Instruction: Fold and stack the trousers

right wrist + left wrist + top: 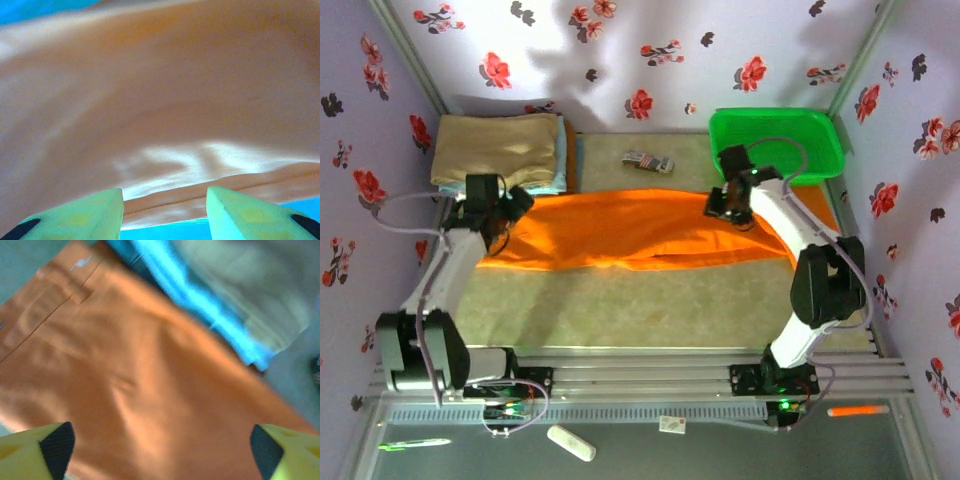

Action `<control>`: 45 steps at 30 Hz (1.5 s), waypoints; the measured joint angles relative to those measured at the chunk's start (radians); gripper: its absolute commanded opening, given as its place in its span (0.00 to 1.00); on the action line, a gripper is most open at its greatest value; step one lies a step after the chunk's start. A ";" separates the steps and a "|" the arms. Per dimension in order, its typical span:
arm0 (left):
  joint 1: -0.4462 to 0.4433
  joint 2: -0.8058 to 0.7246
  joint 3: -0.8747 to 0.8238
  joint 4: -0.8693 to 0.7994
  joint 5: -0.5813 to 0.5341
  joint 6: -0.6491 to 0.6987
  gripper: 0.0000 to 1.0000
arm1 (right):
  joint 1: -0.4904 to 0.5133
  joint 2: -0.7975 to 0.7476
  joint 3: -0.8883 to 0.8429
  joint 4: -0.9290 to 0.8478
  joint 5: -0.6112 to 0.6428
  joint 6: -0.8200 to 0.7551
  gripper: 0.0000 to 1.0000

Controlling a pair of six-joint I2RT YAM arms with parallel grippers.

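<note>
The trousers (640,232) lie flat across the middle of the table (620,310) as one long orange band running left to right, and they look folded once lengthwise, one leg over the other. The left gripper (508,208) hangs over their left end, the waist end by the pocket seam in the left wrist view, with its jaws wide apart and nothing between them. The right gripper (728,205) is over the legs right of the middle, well short of the right end, its jaws parted less widely and also holding nothing. The crosswise folds seem left to do, and so does the stacking, presumably onto the tan cloth (495,148) lying on the blue cloth (561,160) at far left, just beside the waist.
</note>
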 measured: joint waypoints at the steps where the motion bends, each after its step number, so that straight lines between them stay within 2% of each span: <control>1: 0.001 -0.014 -0.070 0.014 0.007 -0.012 0.77 | 0.037 0.019 -0.016 0.027 -0.018 0.013 0.46; 5: 0.002 0.019 -0.272 0.048 0.040 -0.056 0.76 | 0.129 0.122 -0.027 0.102 -0.076 0.059 0.44; 7: 0.002 0.034 -0.320 0.069 0.043 -0.067 0.84 | 0.151 0.158 -0.026 0.126 -0.095 0.075 0.44; 10: 0.001 0.035 -0.324 0.104 0.047 -0.090 0.92 | 0.174 0.179 -0.027 0.148 -0.109 0.093 0.44; 17: 0.001 0.080 -0.297 0.099 0.033 -0.125 0.91 | 0.179 0.175 -0.029 0.156 -0.116 0.105 0.44; 21: 0.002 0.084 -0.297 0.092 0.016 -0.136 0.73 | 0.179 0.145 -0.046 0.153 -0.109 0.104 0.43; 23: 0.004 0.097 -0.292 0.076 -0.001 -0.133 0.53 | 0.179 0.124 -0.058 0.149 -0.105 0.101 0.43; 25: 0.010 0.114 -0.277 0.034 -0.023 -0.122 0.40 | 0.179 0.109 -0.068 0.145 -0.099 0.098 0.43; 30: 0.028 0.130 -0.252 -0.024 -0.040 -0.087 0.27 | 0.172 0.062 -0.110 0.137 -0.089 0.086 0.43; 31: 0.033 0.128 -0.251 -0.026 -0.039 -0.082 0.27 | 0.169 0.050 -0.121 0.132 -0.087 0.084 0.43; 32: 0.040 0.125 -0.251 -0.027 -0.031 -0.078 0.33 | 0.166 0.037 -0.132 0.126 -0.086 0.081 0.43; 34: 0.045 0.122 -0.251 -0.018 -0.010 -0.072 0.61 | 0.157 0.009 -0.149 0.113 -0.081 0.077 0.43; 35: 0.046 0.122 -0.250 -0.002 0.009 -0.076 0.67 | 0.152 -0.005 -0.155 0.106 -0.077 0.072 0.43; 37: 0.046 0.119 -0.248 0.021 0.040 -0.084 0.74 | 0.144 -0.031 -0.163 0.094 -0.070 0.066 0.43; 41: 0.048 0.114 -0.258 0.051 0.059 -0.114 0.76 | 0.130 -0.077 -0.182 0.090 -0.064 0.058 0.44; 45: 0.058 0.098 -0.283 0.085 0.068 -0.135 0.72 | 0.122 -0.085 -0.197 0.090 -0.063 0.053 0.43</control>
